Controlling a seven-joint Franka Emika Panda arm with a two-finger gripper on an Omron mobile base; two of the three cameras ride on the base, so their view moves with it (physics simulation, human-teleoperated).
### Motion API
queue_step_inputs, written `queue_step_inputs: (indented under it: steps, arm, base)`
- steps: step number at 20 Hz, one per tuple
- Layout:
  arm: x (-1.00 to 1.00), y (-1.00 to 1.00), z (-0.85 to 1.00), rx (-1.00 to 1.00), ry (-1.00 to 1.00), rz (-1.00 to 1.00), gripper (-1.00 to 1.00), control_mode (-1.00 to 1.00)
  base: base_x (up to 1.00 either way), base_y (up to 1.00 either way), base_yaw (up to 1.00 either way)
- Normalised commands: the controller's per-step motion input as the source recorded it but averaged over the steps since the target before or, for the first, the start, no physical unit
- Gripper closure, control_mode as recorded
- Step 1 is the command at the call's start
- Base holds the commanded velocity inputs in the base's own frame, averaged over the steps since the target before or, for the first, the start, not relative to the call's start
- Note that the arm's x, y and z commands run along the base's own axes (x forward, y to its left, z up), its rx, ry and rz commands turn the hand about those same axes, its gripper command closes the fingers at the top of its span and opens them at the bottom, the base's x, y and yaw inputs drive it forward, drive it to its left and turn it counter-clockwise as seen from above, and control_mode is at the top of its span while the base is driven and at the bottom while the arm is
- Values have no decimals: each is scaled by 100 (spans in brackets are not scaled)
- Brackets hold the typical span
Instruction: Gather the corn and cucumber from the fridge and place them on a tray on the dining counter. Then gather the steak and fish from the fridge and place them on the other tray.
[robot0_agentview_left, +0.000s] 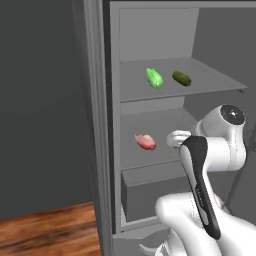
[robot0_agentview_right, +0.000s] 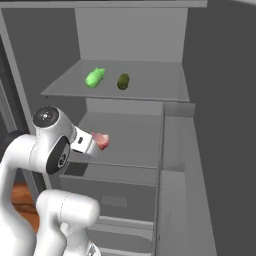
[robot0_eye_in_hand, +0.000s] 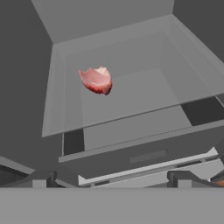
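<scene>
- Two green items sit on the upper shelf (robot0_agentview_left: 200, 85) of the open fridge (robot0_agentview_left: 100, 150): the corn (robot0_agentview_left: 154, 78), bright light green, on the left, and the cucumber (robot0_agentview_left: 182, 78), dark olive, just to its right. They lie near each other but apart.
- From the right base view the corn (robot0_agentview_right: 94, 78) and cucumber (robot0_agentview_right: 123, 81) show the same order, both toward the middle of that shelf.
- Steak (robot0_agentview_left: 145, 141) lies alone on the middle shelf (robot0_agentview_left: 160, 125), pink-red with paler marbling, toward the shelf's left side.
- Hand view: steak (robot0_eye_in_hand: 97, 80) rests on the middle shelf (robot0_eye_in_hand: 144, 96), upper left of centre; the shelf's front edge runs below it, and a drawer (robot0_eye_in_hand: 144, 157) sits under the shelf.
- Pincer (robot0_eye_in_hand: 111, 178): two dark fingertips (robot0_eye_in_hand: 40, 178) rise at the bottom of the hand view, set wide apart, nothing between them. Spread and empty.
- Pincer is held in front of the fridge, level with the middle shelf and short of the steak, not touching it.
- Right base view: the arm's wrist partly covers the steak (robot0_agentview_right: 102, 140) from that angle.
- Wooden floor (robot0_agentview_left: 45, 227) shows to the left of the fridge door edge.
</scene>
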Motion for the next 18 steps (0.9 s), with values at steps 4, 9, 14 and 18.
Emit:
queue_step_inputs:
  steps: [4,9,14,18]
  arm:
    - [0,0,0,0,0,0,-100,100]
    - [0,0,0,0,0,0,-100,100]
    - [0,0,0,0,0,0,-100,100]
    - [12,0,-5,0,1,1,-100,-100]
  base:
    - [50,-24,6]
    - [58,-8,3]
    - [20,0,0]
    - [21,0,1]
